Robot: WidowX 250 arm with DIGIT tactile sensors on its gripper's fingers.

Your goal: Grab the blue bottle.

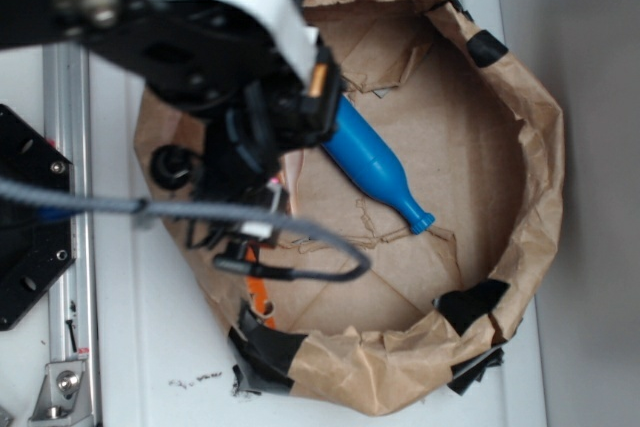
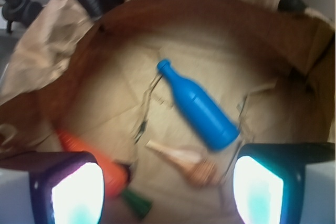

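Note:
The blue bottle (image 1: 375, 165) lies on its side on the floor of a brown paper bag (image 1: 530, 147), neck toward the lower right. In the wrist view the blue bottle (image 2: 198, 105) lies diagonally, neck up-left, its base just above my right fingertip (image 2: 258, 191). My gripper (image 2: 167, 192) is open and empty, hovering above the bag floor. A tan seashell (image 2: 186, 162) lies between the fingers, and an orange carrot (image 2: 94, 161) with a green top lies by the left finger. In the exterior view the arm (image 1: 250, 97) hides the bottle's base.
The paper bag's rolled walls (image 2: 47, 51) ring the whole work area, with black tape patches (image 1: 470, 302) on the rim. A metal rail (image 1: 70, 147) runs along the left. Cables (image 1: 300, 272) hang from the arm over the bag's left side.

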